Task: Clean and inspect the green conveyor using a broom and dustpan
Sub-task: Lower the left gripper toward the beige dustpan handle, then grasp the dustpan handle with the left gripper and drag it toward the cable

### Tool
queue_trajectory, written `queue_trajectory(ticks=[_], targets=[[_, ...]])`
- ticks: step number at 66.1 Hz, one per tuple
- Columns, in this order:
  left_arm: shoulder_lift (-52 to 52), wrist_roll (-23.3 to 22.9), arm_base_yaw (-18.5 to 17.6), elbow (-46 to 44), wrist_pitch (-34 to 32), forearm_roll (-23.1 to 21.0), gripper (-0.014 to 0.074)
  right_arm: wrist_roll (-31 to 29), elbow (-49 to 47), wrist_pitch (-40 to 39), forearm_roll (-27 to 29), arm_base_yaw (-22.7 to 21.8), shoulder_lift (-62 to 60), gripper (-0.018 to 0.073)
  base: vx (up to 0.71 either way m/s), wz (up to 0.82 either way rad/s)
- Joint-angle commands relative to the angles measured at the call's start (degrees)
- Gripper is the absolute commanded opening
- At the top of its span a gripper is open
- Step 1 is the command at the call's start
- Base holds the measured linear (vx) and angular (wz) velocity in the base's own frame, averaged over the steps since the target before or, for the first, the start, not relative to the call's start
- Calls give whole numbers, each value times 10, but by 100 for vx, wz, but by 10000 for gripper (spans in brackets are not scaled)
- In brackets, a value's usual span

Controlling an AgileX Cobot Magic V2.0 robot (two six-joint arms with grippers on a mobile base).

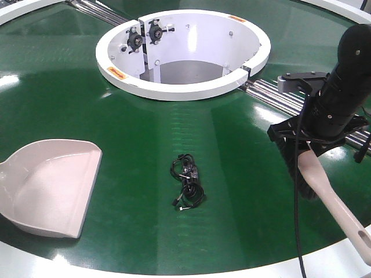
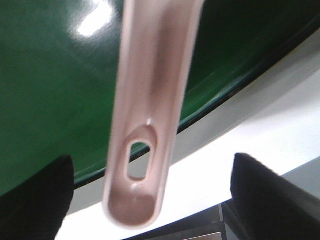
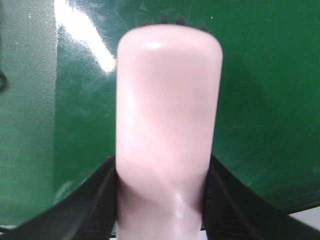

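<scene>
The green conveyor (image 1: 232,191) fills the front view. The beige-pink dustpan (image 1: 49,185) lies flat on it at the left, its handle running off the left edge. In the left wrist view its slotted handle (image 2: 142,150) lies between my left gripper's fingers (image 2: 35,200), which stand wide apart and do not touch it; the left gripper (image 2: 150,197) is open. My right gripper (image 1: 310,142) is shut on the broom (image 1: 339,205) at the right, black bristles (image 1: 293,168) down toward the belt. The right wrist view shows the broom's back (image 3: 167,110) clamped in the right gripper (image 3: 162,200).
A tangle of black cable (image 1: 186,180) lies on the belt between dustpan and broom. The white central ring (image 1: 185,87) stands behind it, with metal rollers (image 1: 278,95) in the seam at the right. The white rim (image 1: 174,269) runs along the near edge.
</scene>
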Motion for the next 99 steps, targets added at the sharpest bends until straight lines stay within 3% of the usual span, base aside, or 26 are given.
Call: queue_trajectory(ticks=[1,39,53,69,99], targets=[[-18,0,6,-26,-1,3,592,-6,-15,30,-1,-2,-29,-4,0,0],[27,1,13,-25,-25,-2,556,-6,-15,31,-1,-2,-29,-4,0,0],[28,2,13,-25,-7,-2,376,-6,-15,31,-1,-2,-29,-4,0,0],[28,1,12,-25,20,-8,-10,-6,-15,29,-1,-2,-29,-4,0,0],[-11,-6,-37,-25,20,-14,-8,-6,-15,30,-1,-2,-29,-4,0,0]])
